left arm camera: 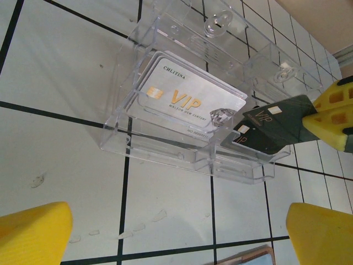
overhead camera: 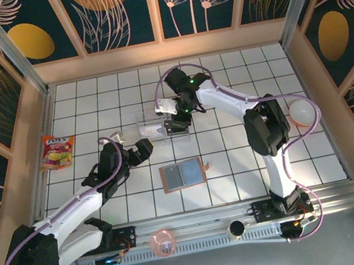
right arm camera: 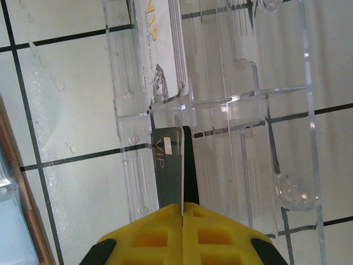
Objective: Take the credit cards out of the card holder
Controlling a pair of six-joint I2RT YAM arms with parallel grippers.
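Right gripper [right arm camera: 182,212] is clamped tight on the black card [right arm camera: 174,165], pinching its near end, with the far end reaching into the clear tray [left arm camera: 165,144]. The whitish-silver card [left arm camera: 185,102] lies in the tray's neighbouring compartment. Left gripper [overhead camera: 144,146] hangs just beside the tray, jaws wide apart and holding nothing. The card holder [overhead camera: 182,175] lies spread open on the table [overhead camera: 238,169] between the arms.

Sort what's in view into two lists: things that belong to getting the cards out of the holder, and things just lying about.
Belongs to the job:
- card holder, lying open on the table
- black card, pinched in the right gripper
- whitish card, lying in the clear tray

Just lying about:
- snack packet
- white bowl
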